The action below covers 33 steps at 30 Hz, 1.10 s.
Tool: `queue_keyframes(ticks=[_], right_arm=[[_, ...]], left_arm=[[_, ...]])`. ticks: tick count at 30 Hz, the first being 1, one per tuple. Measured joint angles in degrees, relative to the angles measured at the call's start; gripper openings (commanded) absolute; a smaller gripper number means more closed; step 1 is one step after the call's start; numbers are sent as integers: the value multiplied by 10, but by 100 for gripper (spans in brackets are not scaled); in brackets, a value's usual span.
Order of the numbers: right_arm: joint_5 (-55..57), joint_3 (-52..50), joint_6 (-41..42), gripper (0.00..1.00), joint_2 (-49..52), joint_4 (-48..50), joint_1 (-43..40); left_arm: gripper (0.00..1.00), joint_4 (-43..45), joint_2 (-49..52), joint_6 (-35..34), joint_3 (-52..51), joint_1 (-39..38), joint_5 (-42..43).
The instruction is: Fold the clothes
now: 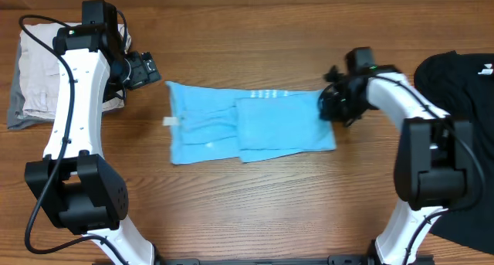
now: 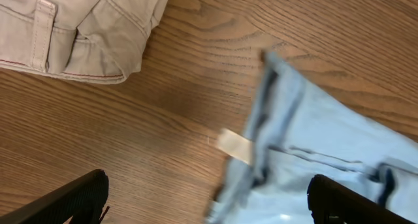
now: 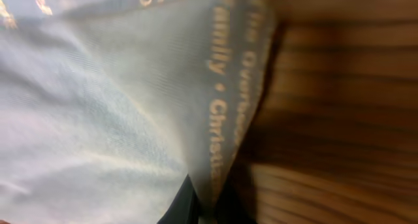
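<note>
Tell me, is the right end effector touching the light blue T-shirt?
Touching. The right wrist view shows the printed edge of the T-shirt pinched in the shut right end effector. The overhead view agrees, with the end effector at the T-shirt's right edge.

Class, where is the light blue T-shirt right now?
Seen overhead, the light blue T-shirt lies folded at centre, between the left tool off its upper-left corner and the right tool shut on its right edge.
</note>
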Motion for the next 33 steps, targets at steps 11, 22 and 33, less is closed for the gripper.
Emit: queue_keyframes(ticks=[11, 22, 33], right_arm=[[35, 118, 1, 4, 0, -122, -167], [28, 304, 0, 4, 0, -281, -133], [-18, 350, 2, 5, 0, -334, -4]], left_arm=[[100, 0, 0, 0, 0, 0, 0], [100, 0, 0, 0, 0, 0, 0], [100, 0, 0, 0, 0, 0, 0]])
